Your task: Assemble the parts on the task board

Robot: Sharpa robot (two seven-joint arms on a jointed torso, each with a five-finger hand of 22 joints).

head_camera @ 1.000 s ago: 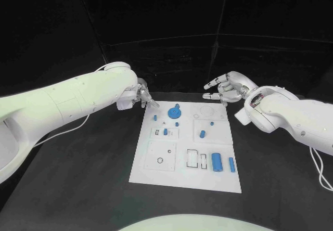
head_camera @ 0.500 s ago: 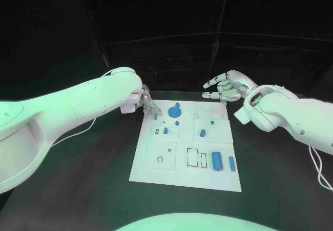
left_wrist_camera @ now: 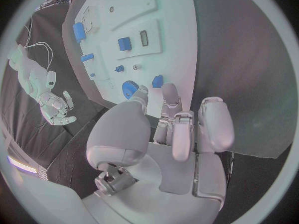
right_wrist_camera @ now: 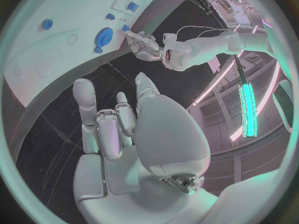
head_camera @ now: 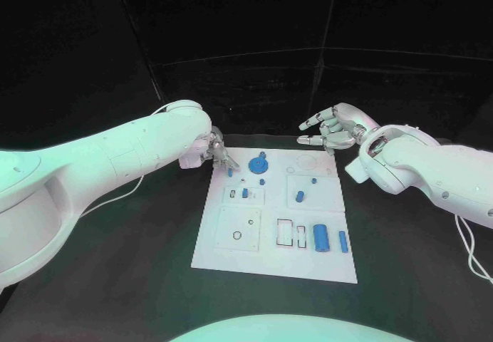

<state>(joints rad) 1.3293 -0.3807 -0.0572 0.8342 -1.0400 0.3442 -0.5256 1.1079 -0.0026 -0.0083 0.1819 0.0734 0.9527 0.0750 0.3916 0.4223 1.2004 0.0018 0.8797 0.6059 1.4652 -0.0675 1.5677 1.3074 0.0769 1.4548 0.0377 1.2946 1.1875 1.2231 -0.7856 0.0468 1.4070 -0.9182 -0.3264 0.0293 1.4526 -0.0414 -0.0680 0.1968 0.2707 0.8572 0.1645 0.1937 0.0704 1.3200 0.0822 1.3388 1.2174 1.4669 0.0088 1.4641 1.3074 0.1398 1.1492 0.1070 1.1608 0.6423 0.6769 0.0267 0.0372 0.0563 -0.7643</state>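
White task board (head_camera: 231,253) mid-table; L hand (head_camera: 218,152) at far corner, R hand (head_camera: 330,130) beyond; both unclenched, holding nothing.

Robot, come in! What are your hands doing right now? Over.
Left hand open, fingertips at the white board's far corner by a small blue piece. Right hand open, hovering beyond the board. Nothing blocking.

In the head view the left hand (head_camera: 214,151) is partly hidden behind its own white arm, but its fingers are in view; whether its fingertips touch the task board (head_camera: 231,260) cannot be told, though they do not touch the small blue part (head_camera: 230,172) just beside them. The right hand (head_camera: 330,128) seems to hold nothing. The small parts (head_camera: 262,183) in the board's middle are too small to tell their shape.
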